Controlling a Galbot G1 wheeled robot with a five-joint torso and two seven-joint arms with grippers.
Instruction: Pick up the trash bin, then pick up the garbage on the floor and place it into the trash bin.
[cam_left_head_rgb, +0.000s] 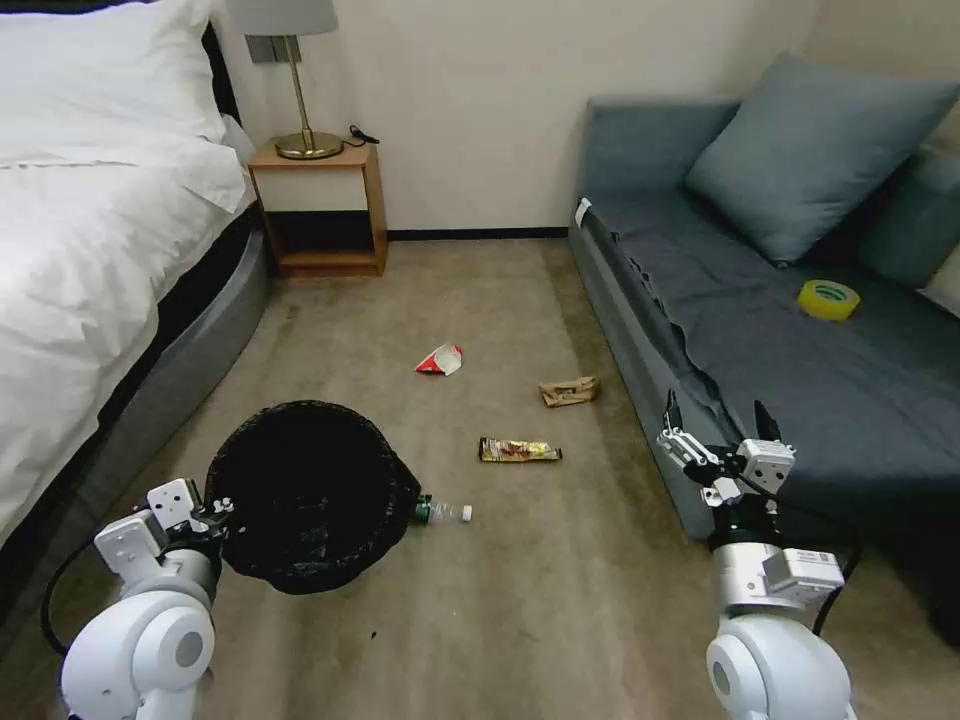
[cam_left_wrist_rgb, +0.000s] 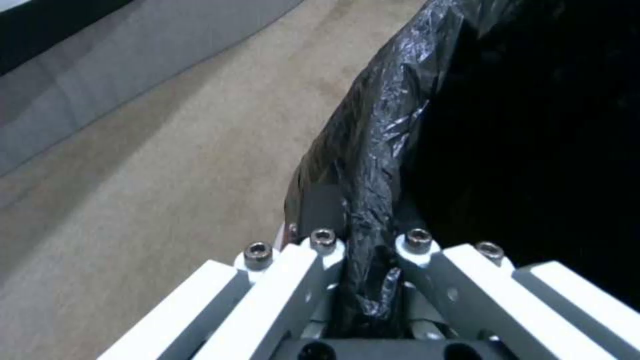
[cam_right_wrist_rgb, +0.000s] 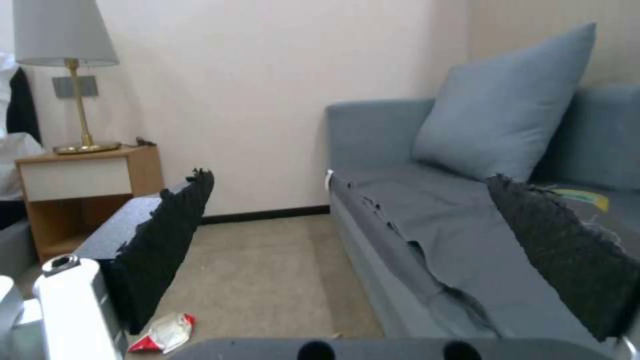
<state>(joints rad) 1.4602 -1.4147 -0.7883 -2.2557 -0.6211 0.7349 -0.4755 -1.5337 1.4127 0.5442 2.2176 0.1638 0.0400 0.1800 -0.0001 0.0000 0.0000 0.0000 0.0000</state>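
Note:
The black trash bin (cam_left_head_rgb: 305, 495) with its bag liner hangs low at the left, gripped at its rim (cam_left_wrist_rgb: 373, 200) by my left gripper (cam_left_head_rgb: 222, 512), which is shut on it. Garbage lies on the carpet: a clear bottle (cam_left_head_rgb: 442, 513) partly behind the bin, a brown-yellow wrapper (cam_left_head_rgb: 519, 451), a tan paper wad (cam_left_head_rgb: 569, 391) and a red-and-white carton scrap (cam_left_head_rgb: 440, 359), also low in the right wrist view (cam_right_wrist_rgb: 165, 332). My right gripper (cam_left_head_rgb: 718, 430) is held up beside the sofa front, open, with nothing between its black pads (cam_right_wrist_rgb: 167, 240).
A grey sofa (cam_left_head_rgb: 800, 360) runs along the right with a cushion and a yellow tape roll (cam_left_head_rgb: 828, 299) on it. A bed (cam_left_head_rgb: 90, 250) fills the left, a wooden nightstand (cam_left_head_rgb: 318, 205) with a lamp stands at the back wall. Open carpet lies between.

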